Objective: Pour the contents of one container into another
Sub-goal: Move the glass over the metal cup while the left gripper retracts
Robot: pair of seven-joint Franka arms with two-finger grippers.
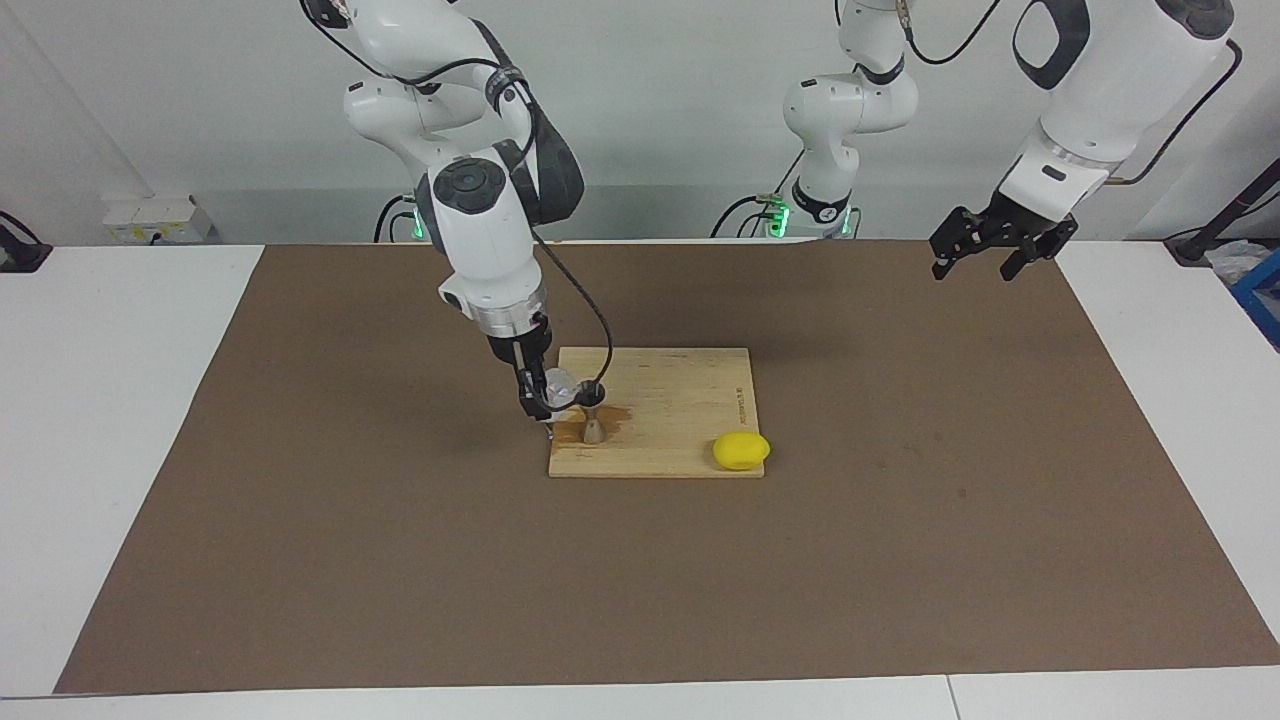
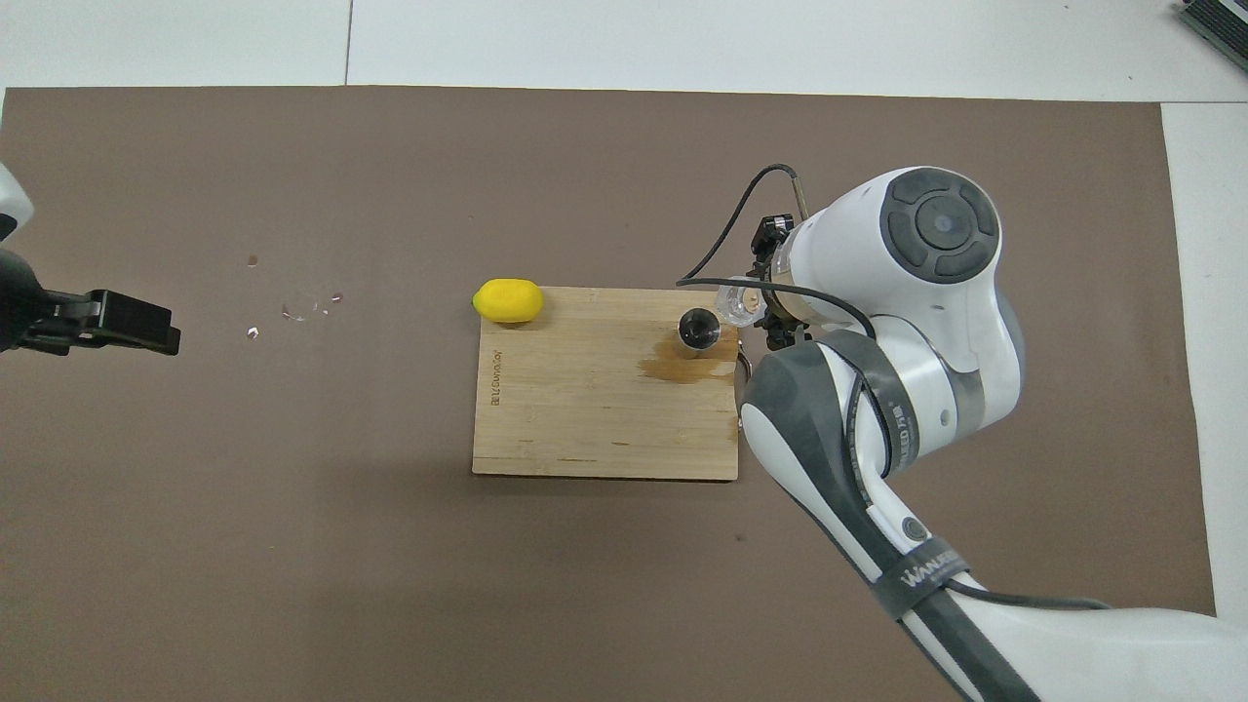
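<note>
My right gripper is shut on the small clear glass cup, which is tipped on its side with its mouth toward the steel jigger. The jigger stands upright on the wooden board, at the end toward the right arm. From overhead, the cup lies right beside the jigger's open top, and my right gripper is mostly hidden under its wrist. My left gripper hangs open and holds nothing, waiting in the air over the mat at the left arm's end.
A yellow lemon lies at the board's corner toward the left arm, on the edge farther from the robots. A brown wet stain spreads on the board next to the jigger. Small shiny specks dot the brown mat.
</note>
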